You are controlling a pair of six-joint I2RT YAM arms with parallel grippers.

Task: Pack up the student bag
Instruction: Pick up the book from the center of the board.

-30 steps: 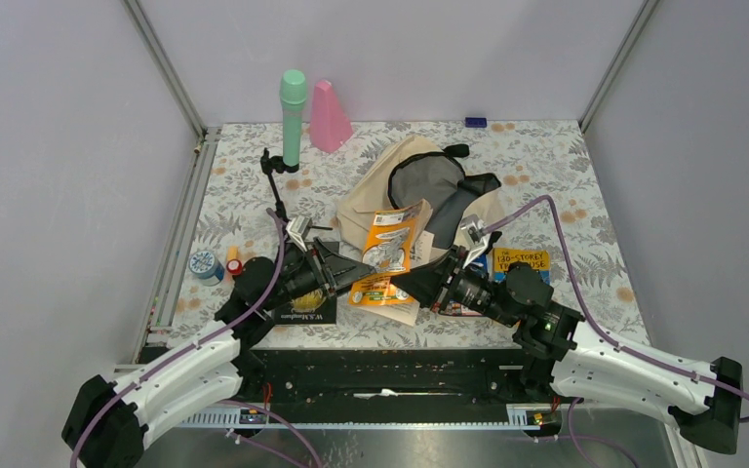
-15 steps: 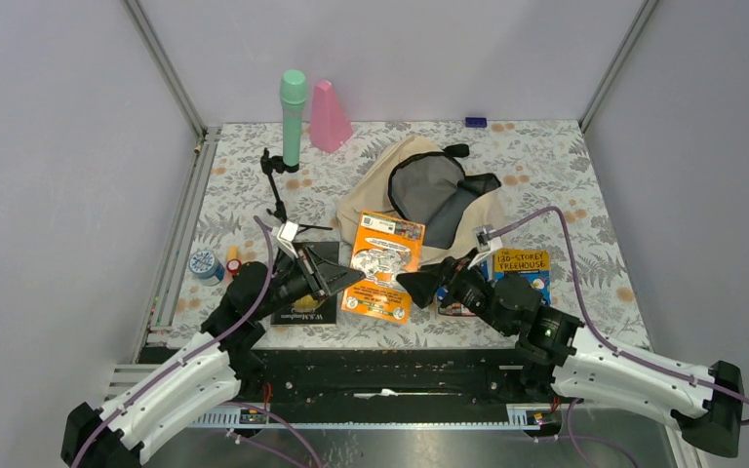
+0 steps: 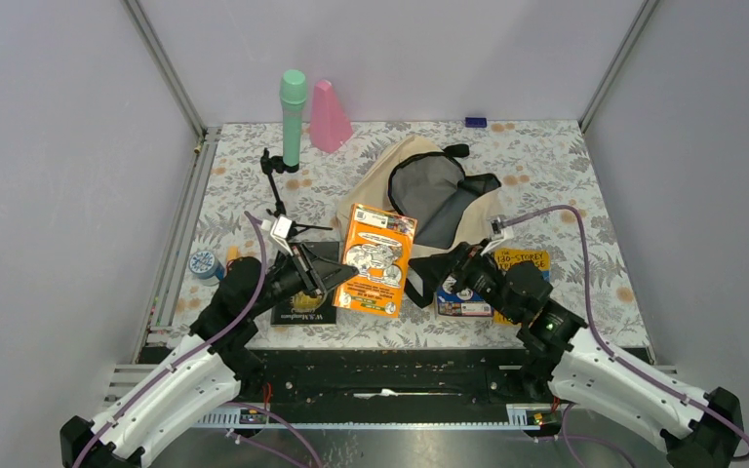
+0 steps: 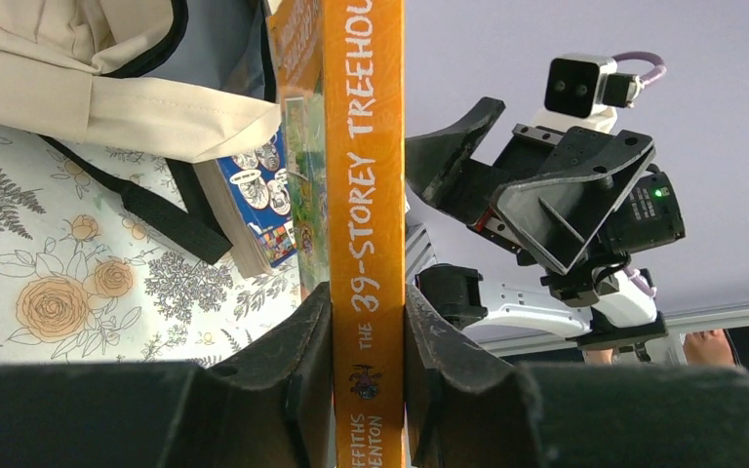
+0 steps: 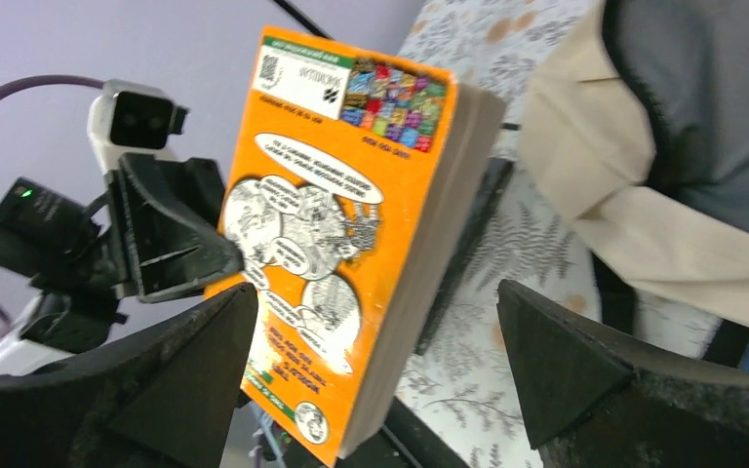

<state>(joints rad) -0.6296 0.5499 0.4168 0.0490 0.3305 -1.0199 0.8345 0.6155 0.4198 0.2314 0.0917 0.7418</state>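
Observation:
The student bag (image 3: 366, 200) lies at the middle back of the table, cream fabric with its grey-lined mouth open (image 5: 634, 229) (image 4: 78, 83). An orange paperback (image 3: 378, 258) is held in the air in front of it. My left gripper (image 3: 339, 278) is shut on its spine; the left wrist view shows both fingers pressed against the orange spine (image 4: 363, 195). My right gripper (image 3: 427, 276) is open, just right of the book. In the right wrist view its fingers (image 5: 375, 292) stand wide apart. The book's cover (image 5: 336, 224) lies between them, with a clear gap to the right finger.
A black book (image 3: 302, 304) lies under the left gripper. A yellow book (image 3: 525, 261) and a blue one (image 3: 463, 300) lie by the right arm. At the back stand a green cylinder (image 3: 293, 117) and a pink cone (image 3: 330, 117). A small black tripod (image 3: 275, 185) and a tape roll (image 3: 203, 265) are on the left.
The right gripper opened, let go of the orange book and drew back. The left gripper closed on the book's spine, and the book is now held flatter and further left.

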